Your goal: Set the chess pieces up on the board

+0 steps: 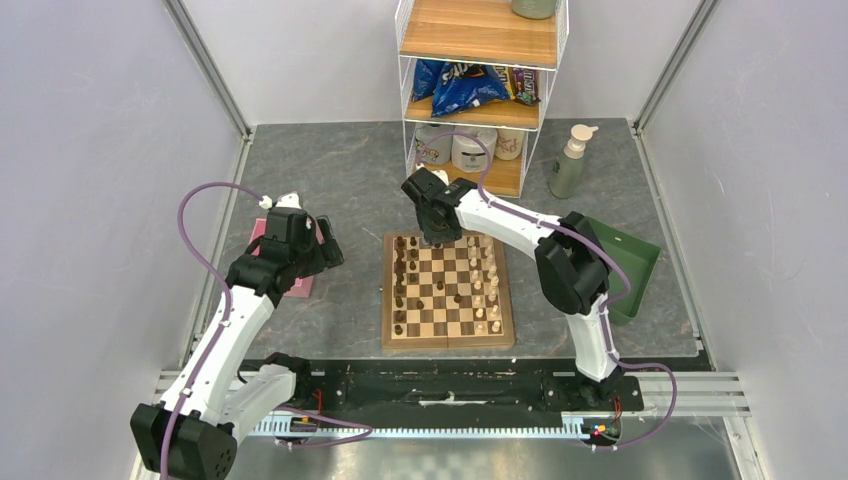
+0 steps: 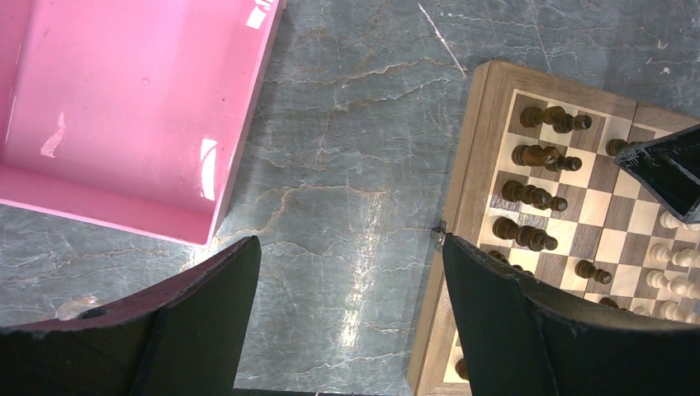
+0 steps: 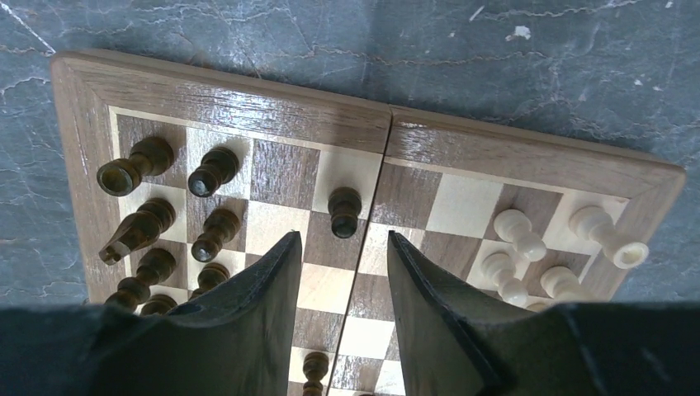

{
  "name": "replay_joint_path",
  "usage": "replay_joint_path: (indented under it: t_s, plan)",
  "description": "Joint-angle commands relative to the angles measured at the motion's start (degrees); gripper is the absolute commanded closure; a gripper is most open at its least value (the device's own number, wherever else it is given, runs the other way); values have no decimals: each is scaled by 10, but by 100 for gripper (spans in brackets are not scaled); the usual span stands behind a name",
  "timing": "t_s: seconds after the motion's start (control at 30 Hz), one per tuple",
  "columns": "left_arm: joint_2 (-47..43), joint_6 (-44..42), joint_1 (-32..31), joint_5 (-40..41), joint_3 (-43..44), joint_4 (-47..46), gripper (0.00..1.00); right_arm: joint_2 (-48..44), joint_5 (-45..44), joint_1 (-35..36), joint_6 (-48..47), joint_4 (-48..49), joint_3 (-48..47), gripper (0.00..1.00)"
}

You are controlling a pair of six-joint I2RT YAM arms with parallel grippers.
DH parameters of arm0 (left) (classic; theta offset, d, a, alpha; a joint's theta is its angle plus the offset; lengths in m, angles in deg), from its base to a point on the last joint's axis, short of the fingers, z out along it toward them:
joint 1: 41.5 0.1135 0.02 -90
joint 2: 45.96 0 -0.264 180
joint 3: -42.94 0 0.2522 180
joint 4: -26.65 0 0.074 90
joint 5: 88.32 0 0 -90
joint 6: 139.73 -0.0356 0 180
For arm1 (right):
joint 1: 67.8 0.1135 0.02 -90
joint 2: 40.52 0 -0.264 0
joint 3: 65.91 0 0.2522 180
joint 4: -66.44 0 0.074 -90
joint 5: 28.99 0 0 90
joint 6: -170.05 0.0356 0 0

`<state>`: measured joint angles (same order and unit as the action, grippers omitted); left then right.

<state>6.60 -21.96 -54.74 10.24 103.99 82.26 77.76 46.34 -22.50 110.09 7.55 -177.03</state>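
R gripper point(image 3: 338, 241) hangs over the far edge of the board point(image 1: 447, 341), jaws part-open, nothing held. One dark pawn point(image 3: 344, 211) stands just past its tips. L gripper point(image 2: 347, 247) is spread wide, empty, over the table btwn pink tray point(image 2: 124, 99) and board. I see dark pieces point(image 2: 532, 195) on the board's left side, pale pieces point(image 3: 516, 227) on its right.

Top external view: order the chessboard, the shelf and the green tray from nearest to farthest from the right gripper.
1. The chessboard: directly beneath the right gripper, at its far edge.
2. The shelf: just behind the gripper.
3. The green tray: well off to the right.
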Motion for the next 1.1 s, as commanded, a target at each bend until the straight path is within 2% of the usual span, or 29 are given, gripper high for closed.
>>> replay_joint_path:
  t_s: [0.0,0.73,1.07]
  plan:
    - [-4,-17,2,-3,-2,-17,12,14,8,-3,-13,7,-34,50]
    - [3,-18,2,-7,0,-17,12,24,5,-8,-31,6,-43,89]
    - [3,-19,2,-8,0,-17,12,-80,12,46,-1,4,39,90]
